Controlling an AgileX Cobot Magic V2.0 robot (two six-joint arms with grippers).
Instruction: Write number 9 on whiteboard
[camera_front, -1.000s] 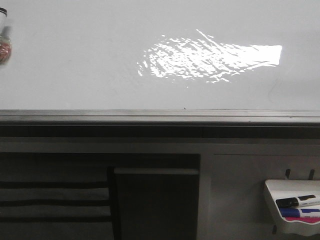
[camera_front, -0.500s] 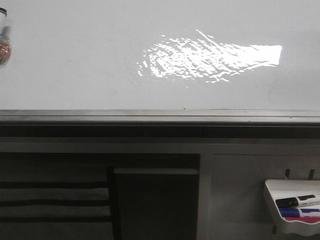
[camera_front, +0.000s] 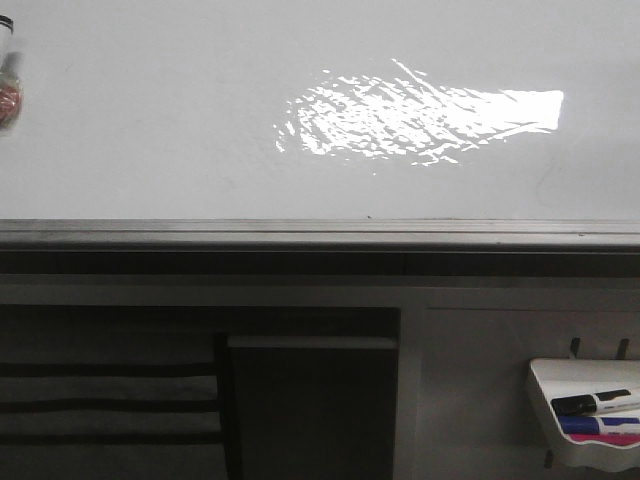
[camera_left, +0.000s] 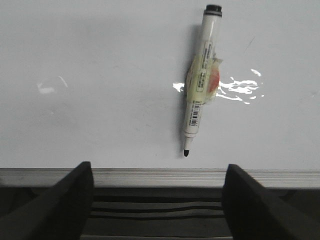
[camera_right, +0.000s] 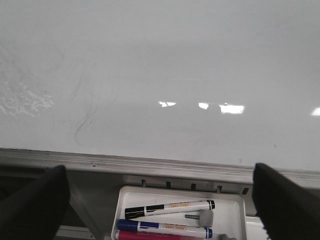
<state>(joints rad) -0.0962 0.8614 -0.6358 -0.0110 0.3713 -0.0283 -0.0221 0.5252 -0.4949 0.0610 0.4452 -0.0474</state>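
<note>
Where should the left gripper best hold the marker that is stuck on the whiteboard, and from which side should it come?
Probably the bare upper barrel of the marker, above the yellowish wad around its middle. It hangs nearly vertical, tip down, on the whiteboard, so come straight at the board with one finger on each long side. The left gripper stands open, below the tip.

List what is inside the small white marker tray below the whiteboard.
The marker tray holds a black-capped marker, a blue-capped marker and a pink one, partly cut off by the picture's edge, plus a small grey piece. Its lower part is out of view.
</note>
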